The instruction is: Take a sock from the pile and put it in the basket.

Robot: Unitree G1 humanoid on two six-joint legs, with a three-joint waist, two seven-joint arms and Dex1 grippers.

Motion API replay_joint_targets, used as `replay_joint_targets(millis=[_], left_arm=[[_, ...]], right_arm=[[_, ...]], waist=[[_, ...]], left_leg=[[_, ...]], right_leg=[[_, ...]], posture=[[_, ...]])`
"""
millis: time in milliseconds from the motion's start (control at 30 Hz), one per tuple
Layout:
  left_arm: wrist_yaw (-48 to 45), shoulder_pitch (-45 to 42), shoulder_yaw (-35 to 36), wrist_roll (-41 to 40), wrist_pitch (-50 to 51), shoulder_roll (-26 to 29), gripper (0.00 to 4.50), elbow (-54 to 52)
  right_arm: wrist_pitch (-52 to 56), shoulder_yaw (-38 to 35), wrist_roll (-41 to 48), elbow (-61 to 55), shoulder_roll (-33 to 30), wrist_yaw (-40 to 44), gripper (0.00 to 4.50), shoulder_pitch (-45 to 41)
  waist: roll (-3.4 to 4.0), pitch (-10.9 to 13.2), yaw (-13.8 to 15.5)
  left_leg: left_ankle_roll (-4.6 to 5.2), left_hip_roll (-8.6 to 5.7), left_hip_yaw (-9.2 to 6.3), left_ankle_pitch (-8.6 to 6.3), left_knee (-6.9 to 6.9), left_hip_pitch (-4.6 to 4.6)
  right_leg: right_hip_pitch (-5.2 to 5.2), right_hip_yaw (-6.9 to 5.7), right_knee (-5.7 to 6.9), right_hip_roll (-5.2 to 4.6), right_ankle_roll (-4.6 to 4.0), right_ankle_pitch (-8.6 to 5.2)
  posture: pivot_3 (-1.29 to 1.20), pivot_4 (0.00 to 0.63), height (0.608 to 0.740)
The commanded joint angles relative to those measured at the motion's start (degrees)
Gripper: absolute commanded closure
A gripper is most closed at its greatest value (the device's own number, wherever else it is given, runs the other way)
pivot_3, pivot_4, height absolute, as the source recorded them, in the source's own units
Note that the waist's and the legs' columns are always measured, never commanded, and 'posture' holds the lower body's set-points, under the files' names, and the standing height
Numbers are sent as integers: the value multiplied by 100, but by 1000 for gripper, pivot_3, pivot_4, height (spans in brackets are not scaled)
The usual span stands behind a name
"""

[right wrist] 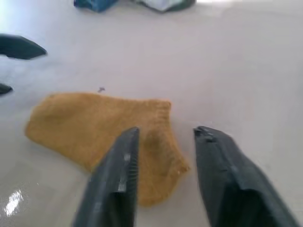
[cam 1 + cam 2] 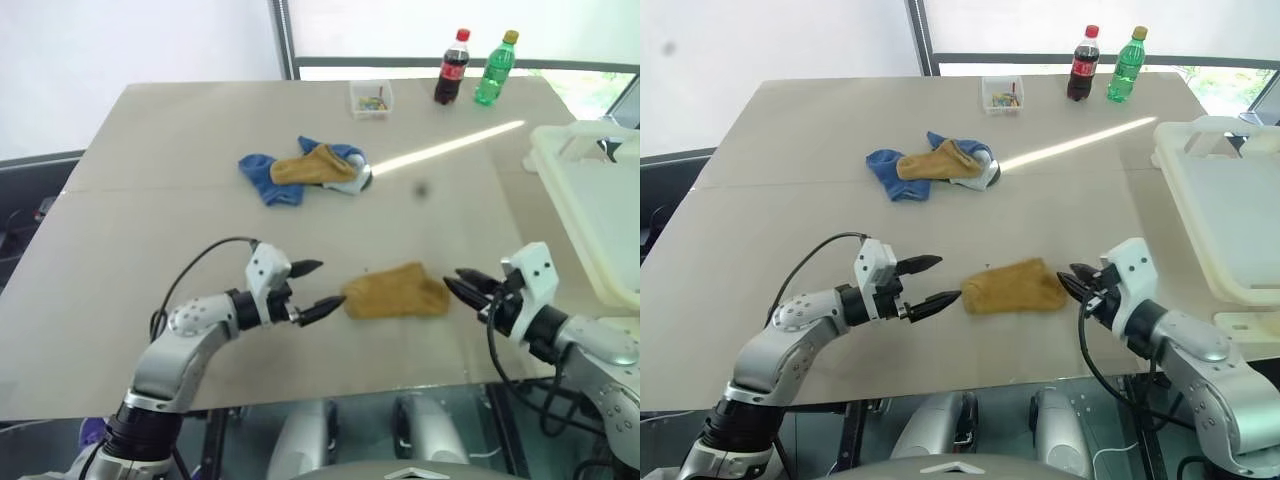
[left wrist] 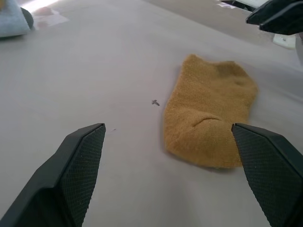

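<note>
Head views: nearest the camera, a mustard sock (image 2: 397, 292) is seen lying flat on the table (image 2: 150, 200), apart from the rest. The left gripper (image 2: 312, 288) is set at its 9 o'clock, fingers spread wide, empty. The right gripper (image 2: 462, 284) is set at its 3 o'clock; its fingers are seen close together with nothing between them. The pile (image 2: 305, 171) is placed at 12 o'clock of the sock, well apart. The basket (image 2: 590, 200) is kept at the table's 3 o'clock edge. A clear box (image 2: 371, 99) and two bottles (image 2: 474, 68) are noted at the far edge.

Left wrist view: the sock is seen beyond the wide-parted fingers (image 3: 80, 156), untouched.

Right wrist view: a narrow gap is shown between the fingers (image 1: 118, 175), the sock's cuff behind them.

Progress, judged: sock separated from pile; grasp, carry and drop into basket remain.
</note>
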Motion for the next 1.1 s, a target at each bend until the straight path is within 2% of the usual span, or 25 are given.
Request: replay_joint_targets(millis=[33, 233, 367, 433, 467, 633, 767, 800, 900, 1000, 1100], left_arm=[[-55, -6, 24, 15, -121, 10, 0, -138], [79, -81, 289, 45, -169, 36, 0, -18], [152, -55, 284, 62, -151, -4, 0, -74], [152, -41, 233, 74, -129, -19, 0, -126], [152, -44, 188, 80, -122, -51, 0, -149], [92, -260, -231, 267, -97, -225, 0, -52], [-120, -436, -903, 703, 8, -121, 0, 157], [-133, -449, -940, 696, 58, -141, 0, 202], [-160, -521, -996, 677, 152, -215, 816, 361], [-236, -562, -1054, 710, 63, -275, 2321, 529], [-315, -486, -945, 587, 20, -312, 3709, 517]], right_arm=[[-719, 457, -370, 320, -198, 176, 4388, -17], [-1364, 762, -705, 801, -197, 129, 4388, -188], [-1377, 898, -728, 967, -220, 166, 3235, -430], [-1377, 970, -795, 1019, -275, 172, 2179, -466], [-1393, 1034, -821, 1067, -295, 196, 1826, -455], [-1345, 1251, -950, 1365, -321, 173, 1826, -526], [-1209, 1284, -986, 1655, -214, 29, 1826, -612], [-1246, 1302, -1019, 1701, -205, 22, 2041, -598], [-1246, 1307, -975, 1845, -133, 28, 3079, -552], [-1280, 1293, -930, 1828, -92, 61, 4500, -417], [-1184, 1195, -795, 1585, -111, 73, 4500, -296]], waist=[[0, 0, 0], [0, 0, 12], [0, 0, 12], [0, 0, 17], [0, 0, 31], [-1, 0, 102], [-1, -1, 97], [-1, -1, 96], [0, -3, 90], [-1, -6, 91], [-2, -7, 92]], left_leg=[[0, 0, 0, 0, 1, 0], [0, -1, -1, 0, 2, 0], [0, 0, 1, 0, 2, 1], [0, -1, 0, 0, 2, 1], [0, 0, -1, 0, 2, 0], [0, -3, 0, 1, 5, 0], [1, -5, 1, 1, 7, 1], [1, -5, 1, 1, 7, 1], [1, -3, 1, 1, 7, 0], [1, -1, -1, 1, 7, 4], [2, -2, -1, 0, 9, 5]], right_leg=[[0, 0, 0, -1, 0, 0], [0, -1, 1, 0, 0, 0], [0, 1, 1, 0, 1, 1], [1, 0, 1, 0, 1, 1], [1, 0, 1, 0, 1, 1], [3, -1, 1, -1, 2, 2], [5, -1, 3, 2, 1, 2], [4, 0, 3, 2, 2, 2], [3, 0, 4, 4, 8, 6], [6, -1, 4, 5, 8, 6], [10, 0, 4, 4, 8, 6]], posture=[[0, 150, 732], [0, 150, 732], [0, 150, 732], [0, 150, 732], [0, 150, 732], [0, 150, 732], [0, 150, 732], [0, 150, 732], [0, 150, 732], [0, 150, 732], [0, 150, 732]])
